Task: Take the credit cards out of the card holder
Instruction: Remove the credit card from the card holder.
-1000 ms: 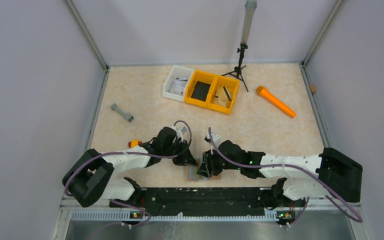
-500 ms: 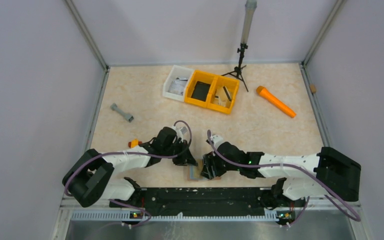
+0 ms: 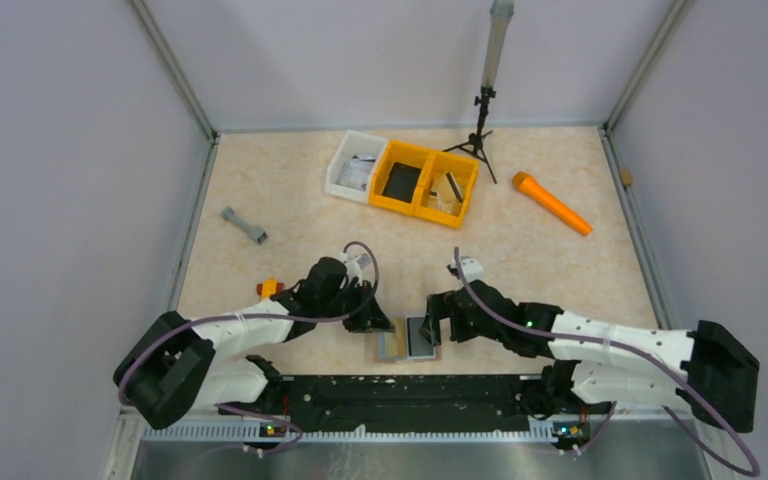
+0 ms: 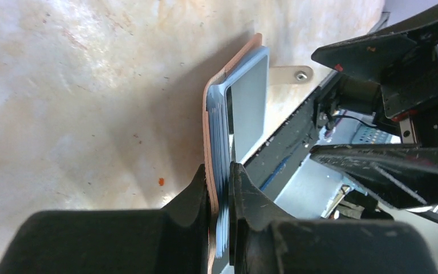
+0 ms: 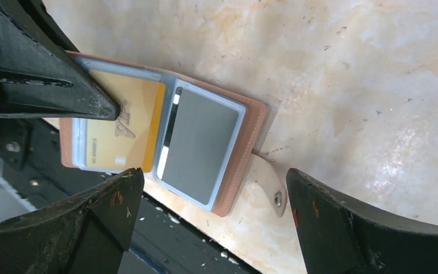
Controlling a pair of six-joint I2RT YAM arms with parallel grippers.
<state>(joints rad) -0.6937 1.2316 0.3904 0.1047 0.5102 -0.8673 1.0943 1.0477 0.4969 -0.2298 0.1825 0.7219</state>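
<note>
The card holder (image 3: 407, 343) lies open by the table's front edge, reddish-brown outside and pale blue-grey inside (image 5: 239, 148). Its two pockets hold credit cards: a yellow one (image 5: 117, 134) on the left and a grey one (image 5: 197, 142) on the right. A pale tab (image 5: 271, 191) with a snap sticks out at its right side. My left gripper (image 3: 380, 325) is shut on the holder's left half, which shows edge-on between its fingers (image 4: 197, 197). My right gripper (image 3: 436, 318) is wide open just right of the holder, fingers (image 5: 319, 211) spread and holding nothing.
A white bin (image 3: 355, 165) and two joined yellow bins (image 3: 425, 180) stand at the back, with a small tripod (image 3: 480, 130) beside them. An orange cylinder (image 3: 552, 203) lies back right, a grey dumbbell-shaped piece (image 3: 244, 225) far left. The black base rail (image 3: 410, 390) runs just in front of the holder.
My right gripper has opened wide and drawn back to the right, uncovering the holder's right half with the grey card. The left gripper keeps its hold in place.
</note>
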